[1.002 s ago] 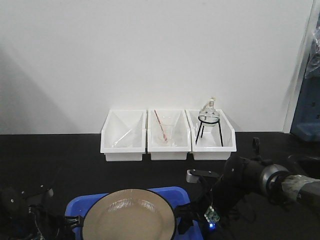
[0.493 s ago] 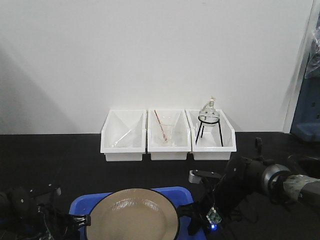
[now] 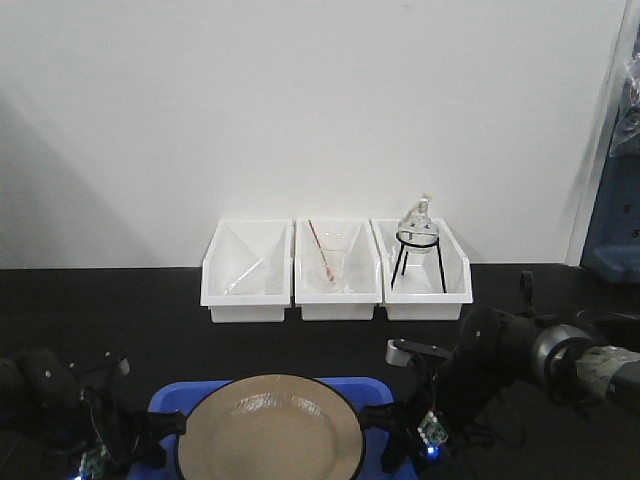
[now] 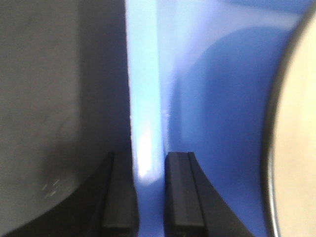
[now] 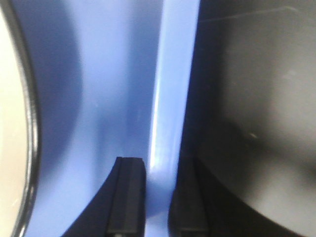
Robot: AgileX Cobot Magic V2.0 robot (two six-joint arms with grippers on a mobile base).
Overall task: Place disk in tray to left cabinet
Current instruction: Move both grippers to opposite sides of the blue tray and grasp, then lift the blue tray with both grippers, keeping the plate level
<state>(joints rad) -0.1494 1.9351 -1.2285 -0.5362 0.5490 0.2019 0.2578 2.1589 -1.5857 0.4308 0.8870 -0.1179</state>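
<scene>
Round, glossy tan-beige disk (image 3: pixel 270 430), thin black rim. Seated flat in smooth bright blue plastic tray (image 3: pixel 165 402), bottom centre of frame. Pinched at tray's left rim by left gripper (image 4: pixel 148 160), right rim by right gripper (image 5: pixel 160 165).

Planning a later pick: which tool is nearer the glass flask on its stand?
Right. The right tool clamps the right rim of the tray, almost straight in front of the flask; the left tool clamps the tray's left rim, well off to the flask's left.
</scene>
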